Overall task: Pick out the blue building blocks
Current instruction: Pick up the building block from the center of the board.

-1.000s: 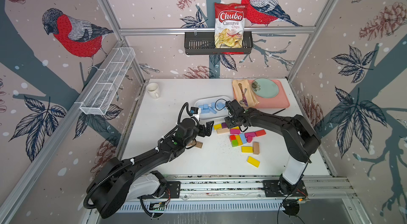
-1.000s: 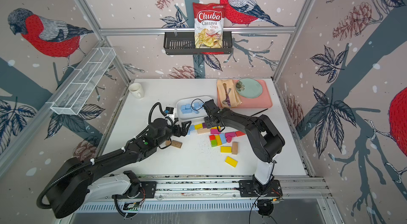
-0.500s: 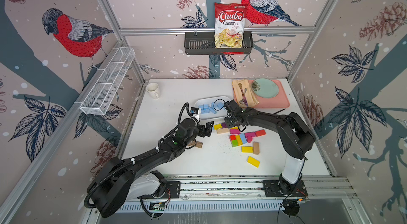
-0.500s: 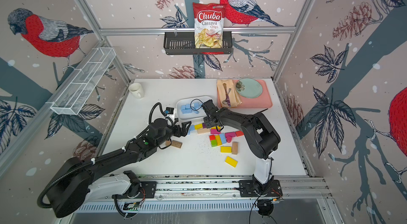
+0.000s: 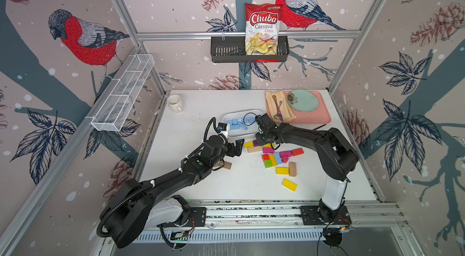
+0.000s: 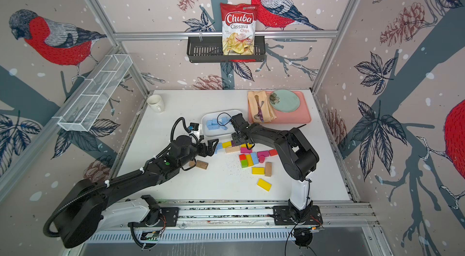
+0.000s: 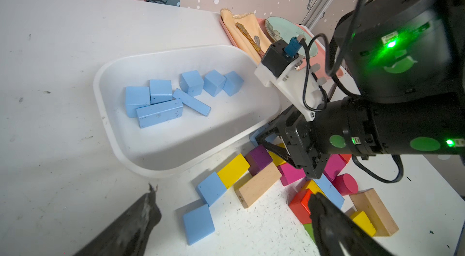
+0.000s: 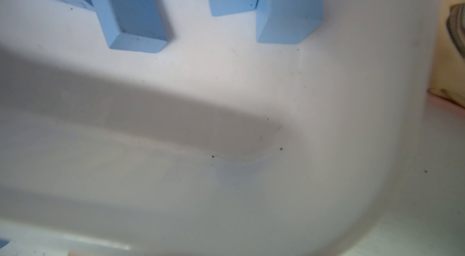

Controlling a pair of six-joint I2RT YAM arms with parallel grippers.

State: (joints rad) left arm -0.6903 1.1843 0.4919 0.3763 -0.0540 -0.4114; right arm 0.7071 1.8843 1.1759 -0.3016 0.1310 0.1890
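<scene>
Yellow and alone, one wooden brick (image 5: 289,184) lay nearest the front edge of the white table (image 5: 226,186), apart from the heap of painted wooden blocks (image 5: 268,150) toward the middle. Left of that heap the left gripper (image 5: 238,146) hung with its jaws spread wide and nothing between them. Two light sky-blue building blocks (image 7: 211,188), flat squares, lay close together on the table by its tips. A blue bar (image 7: 329,192) sat inside the heap beside a pink cylinder (image 7: 346,184). Over the heap's far side the right gripper (image 7: 273,141) pointed down next to another blue block (image 7: 261,132); its jaws were closing, but whether they held anything could not be told. Beyond it, seven blue pieces (image 7: 161,106) rested in a white oval plastic tray (image 7: 108,126). A pink tray (image 5: 319,119) filled the far right corner, and a white mug (image 5: 175,102) stood at the far left.
</scene>
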